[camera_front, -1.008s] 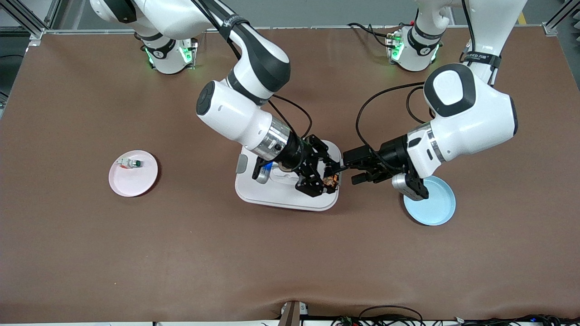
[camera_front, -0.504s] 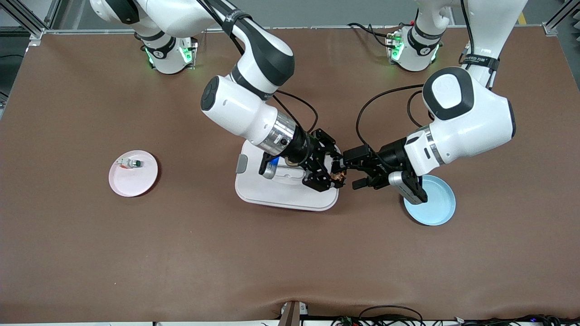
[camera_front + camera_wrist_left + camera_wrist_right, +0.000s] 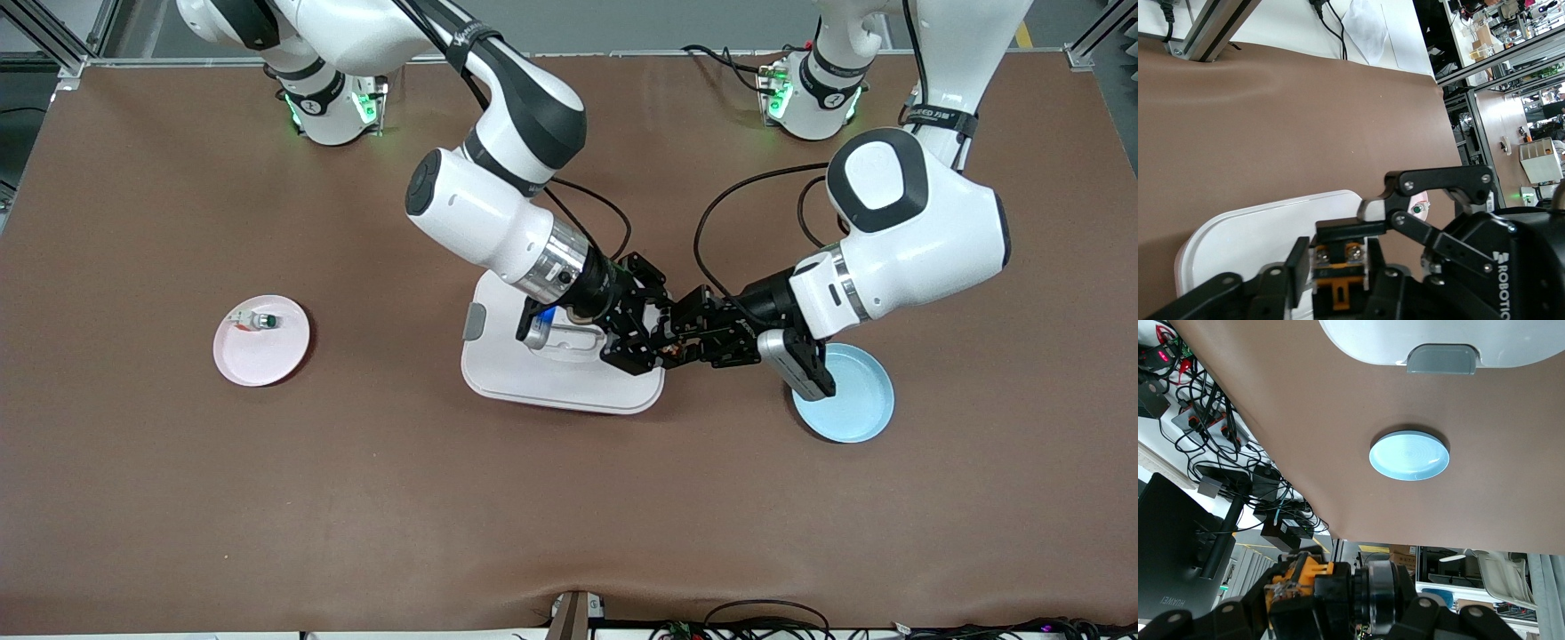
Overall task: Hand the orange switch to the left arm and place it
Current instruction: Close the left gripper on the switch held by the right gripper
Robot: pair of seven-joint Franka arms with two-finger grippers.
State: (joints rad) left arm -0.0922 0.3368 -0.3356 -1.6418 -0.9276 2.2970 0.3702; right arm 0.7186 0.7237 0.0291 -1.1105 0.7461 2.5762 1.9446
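The orange switch [image 3: 669,350] hangs in the air over the edge of the white box [image 3: 533,373] at the left arm's end. My right gripper [image 3: 653,343] is shut on it from the box's side. My left gripper [image 3: 683,341] meets it from the blue plate's side, with its fingers closing on the switch's flanks. In the left wrist view the switch [image 3: 1338,283] sits between my left gripper's [image 3: 1337,277] fingers, with a right fingertip across its top. In the right wrist view its orange end [image 3: 1301,577] shows in my right gripper [image 3: 1325,610].
A light blue plate [image 3: 855,411] lies beside the box toward the left arm's end, partly under the left wrist. A pink plate [image 3: 267,357] with a small white green-capped switch [image 3: 256,320] lies toward the right arm's end. The box's grey latch [image 3: 1443,359] faces the blue plate [image 3: 1409,455].
Both grippers moved together over the box's edge. The left gripper, open a second ago, closed in on the switch held by the right gripper.
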